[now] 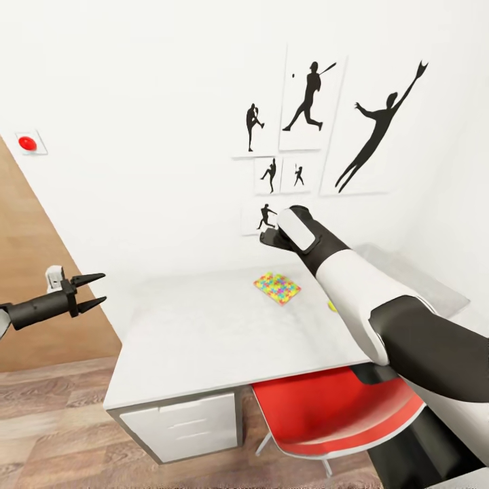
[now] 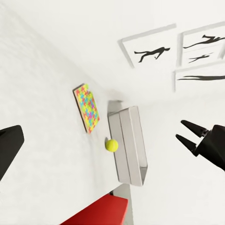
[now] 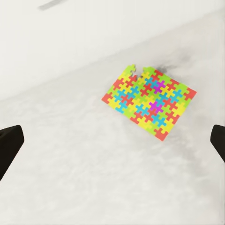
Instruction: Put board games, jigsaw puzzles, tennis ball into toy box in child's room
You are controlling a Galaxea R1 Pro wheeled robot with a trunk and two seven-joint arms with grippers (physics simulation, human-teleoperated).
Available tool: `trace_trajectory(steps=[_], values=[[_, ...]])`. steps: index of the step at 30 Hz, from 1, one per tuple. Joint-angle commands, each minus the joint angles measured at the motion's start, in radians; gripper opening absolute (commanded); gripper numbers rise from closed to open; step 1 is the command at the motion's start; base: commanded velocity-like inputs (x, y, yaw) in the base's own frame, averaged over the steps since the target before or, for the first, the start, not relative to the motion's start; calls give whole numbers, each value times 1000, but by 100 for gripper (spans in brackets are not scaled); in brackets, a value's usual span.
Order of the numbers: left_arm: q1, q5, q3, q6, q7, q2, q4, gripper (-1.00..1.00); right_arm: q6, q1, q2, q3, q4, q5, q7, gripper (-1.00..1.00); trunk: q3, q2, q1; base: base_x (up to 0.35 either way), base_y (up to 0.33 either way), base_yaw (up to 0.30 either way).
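Left gripper, at nine o'clock off the table, released. Jigsaw puzzle and tennis ball lie on the table beside the toy box, unstowed. Right gripper, spread, hovers above the puzzle.

From my seat the surface reads as matt pale grey, faintly mottled like stone or laminate. The puzzle looks like flat, matt card in bright colours. The ball is fuzzy yellow-green felt. The toy box has smooth, dull grey walls. The chair seat is glossy red plastic. The floor is grained wood. My left claw is matt black.
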Motion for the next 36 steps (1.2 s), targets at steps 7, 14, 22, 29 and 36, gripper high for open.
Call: trace_trajectory(steps=[7, 14, 22, 29, 36], values=[[-1, -3, 1, 2, -4, -4, 0, 100, -12, -1, 0, 37, 0, -6, -7, 100, -14, -2, 1, 0, 0, 0], [-1, -3, -4, -2, -4, -5, -1, 100, -42, -1, 0, 45, 0, -6, -6, 100, -25, -2, 1, 0, 0, 0], [-1, -3, -52, -7, -17, -6, -2, 100, -47, -1, 0, 45, 0, -6, -5, 100, -38, -2, 1, 0, 0, 0], [0, -3, -64, -9, -50, -6, -2, 100, -48, -1, 0, 45, 0, -6, -6, 100, -50, -2, 1, 0, 0, 0], [0, -3, -66, -10, -60, -3, -2, 100, -60, -1, 0, 45, 0, -6, -6, 100, -61, -2, 1, 0, 0, 0]])
